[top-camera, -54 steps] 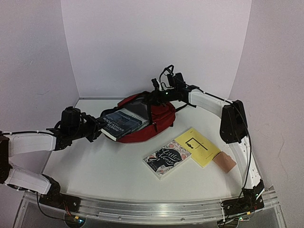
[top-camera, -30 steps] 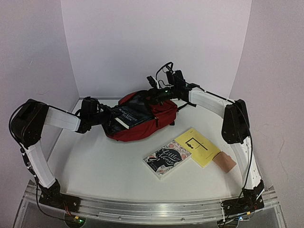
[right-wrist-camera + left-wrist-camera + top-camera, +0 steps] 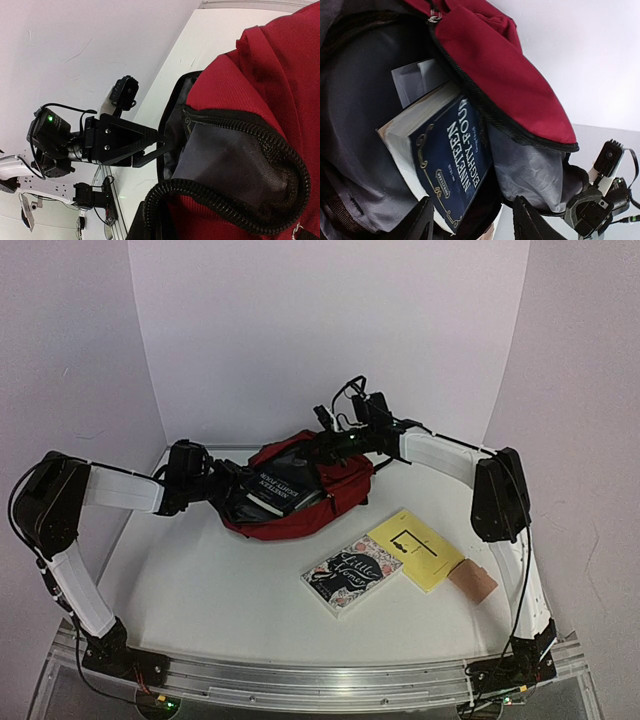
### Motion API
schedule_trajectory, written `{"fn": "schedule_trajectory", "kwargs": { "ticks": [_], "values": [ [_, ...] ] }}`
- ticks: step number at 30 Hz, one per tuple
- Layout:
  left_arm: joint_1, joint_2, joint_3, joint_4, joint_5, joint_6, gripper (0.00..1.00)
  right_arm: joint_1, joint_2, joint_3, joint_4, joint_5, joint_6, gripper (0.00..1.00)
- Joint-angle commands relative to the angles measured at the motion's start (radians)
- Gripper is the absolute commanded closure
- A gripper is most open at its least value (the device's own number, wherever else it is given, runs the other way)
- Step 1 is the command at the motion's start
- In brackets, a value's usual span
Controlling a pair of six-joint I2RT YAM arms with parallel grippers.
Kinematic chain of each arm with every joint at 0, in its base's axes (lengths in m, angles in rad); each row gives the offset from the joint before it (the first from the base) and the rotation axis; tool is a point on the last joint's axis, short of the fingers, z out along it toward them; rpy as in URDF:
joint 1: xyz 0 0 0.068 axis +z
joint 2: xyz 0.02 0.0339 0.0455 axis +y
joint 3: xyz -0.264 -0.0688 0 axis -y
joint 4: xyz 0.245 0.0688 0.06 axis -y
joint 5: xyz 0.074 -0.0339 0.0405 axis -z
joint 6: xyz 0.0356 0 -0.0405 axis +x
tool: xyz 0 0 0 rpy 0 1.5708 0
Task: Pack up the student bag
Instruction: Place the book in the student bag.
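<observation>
Left wrist view gives me the clearest look: the student bag [image 3: 520, 75] lies at the far middle of the tabletop [image 3: 220, 590] with its mouth turned toward my left arm. The navy book [image 3: 450, 165] sits slanted inside it on the dark lining [image 3: 355, 125], with one corner pointing back at me. My left end effector [image 3: 472, 200] is spread wide, and its fingers [image 3: 422, 222] stand on both sides of that corner. I see a gap on at least one side, so I judge the book is not pinched. My right end effector [image 3: 338, 440] is up at the raised flap of the bag (its fingers are hidden by fabric, so I cannot tell if they press on the rim). The step in hand, as I judge it, is to seat this book fully. To do it well, I should nudge the corner along the length of the book, low, so that it slides under the zip edge [image 3: 215, 200] and does not catch there. The flap should be held high until my left arm is out, and I should withdraw straight, not dragging the book with me. The patterned book [image 3: 352, 573] and the yellow booklet [image 3: 415, 548] lie on the tabletop, apart from the bag, not yet packed.
</observation>
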Motion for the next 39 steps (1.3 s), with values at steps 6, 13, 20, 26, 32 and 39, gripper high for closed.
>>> {"fn": "schedule_trajectory", "kwargs": {
  "ticks": [6,13,20,26,32,39],
  "values": [
    [-0.028,0.100,-0.019,0.118,0.017,-0.048,0.57,-0.013,-0.054,0.018,0.064,-0.009,0.033,1.00],
    [-0.044,0.236,0.099,0.203,0.037,-0.050,0.87,-0.024,-0.053,-0.002,0.071,-0.005,0.048,1.00],
    [-0.043,0.332,0.242,0.187,0.056,-0.022,1.00,-0.033,-0.074,-0.030,0.081,-0.020,0.053,1.00],
    [-0.047,0.325,0.234,0.196,0.070,-0.019,0.75,-0.082,-0.037,-0.003,0.098,0.009,0.125,1.00],
    [-0.081,0.165,0.128,0.115,0.017,0.042,0.52,-0.182,0.037,0.011,0.096,0.158,0.138,0.94],
    [-0.136,-0.015,0.047,-0.021,-0.046,0.142,0.37,-0.208,0.081,-0.068,0.068,0.177,0.127,0.66]
  ]
}}
